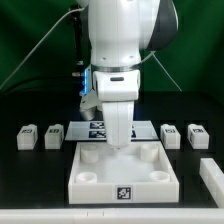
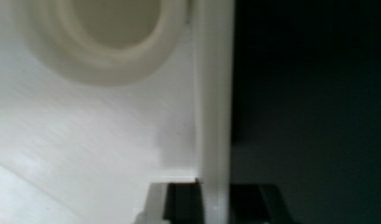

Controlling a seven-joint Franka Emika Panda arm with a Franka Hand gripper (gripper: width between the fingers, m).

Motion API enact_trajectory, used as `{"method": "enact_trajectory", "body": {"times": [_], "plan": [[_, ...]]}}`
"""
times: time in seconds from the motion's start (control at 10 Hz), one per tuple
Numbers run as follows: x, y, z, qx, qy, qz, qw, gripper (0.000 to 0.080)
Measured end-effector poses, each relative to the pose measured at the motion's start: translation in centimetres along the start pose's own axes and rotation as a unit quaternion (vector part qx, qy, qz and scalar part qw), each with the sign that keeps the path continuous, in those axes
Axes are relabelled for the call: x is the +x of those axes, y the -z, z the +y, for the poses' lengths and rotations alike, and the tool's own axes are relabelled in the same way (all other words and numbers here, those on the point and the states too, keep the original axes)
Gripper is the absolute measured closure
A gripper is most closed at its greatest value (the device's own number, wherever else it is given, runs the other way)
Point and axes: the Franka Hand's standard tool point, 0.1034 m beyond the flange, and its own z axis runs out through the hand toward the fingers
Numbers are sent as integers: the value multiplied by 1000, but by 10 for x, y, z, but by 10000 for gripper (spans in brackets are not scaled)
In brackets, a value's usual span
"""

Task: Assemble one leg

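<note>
Several legs, small white blocks with tags, lie in a row: two at the exterior view's left and two at its right. My gripper points straight down at the far wall of the large white square piece, away from every leg. In the wrist view the piece's upright wall runs between my two dark fingers. The gripper is closed against both sides of the wall. A round corner socket shows beside it.
The marker board lies behind the square piece, partly hidden by my arm. Another white part sits at the exterior view's right edge. The table is black with a green backdrop behind.
</note>
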Motion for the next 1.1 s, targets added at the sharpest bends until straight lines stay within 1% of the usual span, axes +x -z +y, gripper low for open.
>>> {"method": "enact_trajectory", "body": {"times": [0.5,0.6,0.8,1.0,1.1], "plan": [[0,0,0,0,0,0,1000,743],[3,1,3,-3,0,1,1000,743],[20,0,18,-12,7,6,1000,742],[39,1,41,-24,10,14,1000,742],[48,2,48,-29,14,16,999,742]]}}
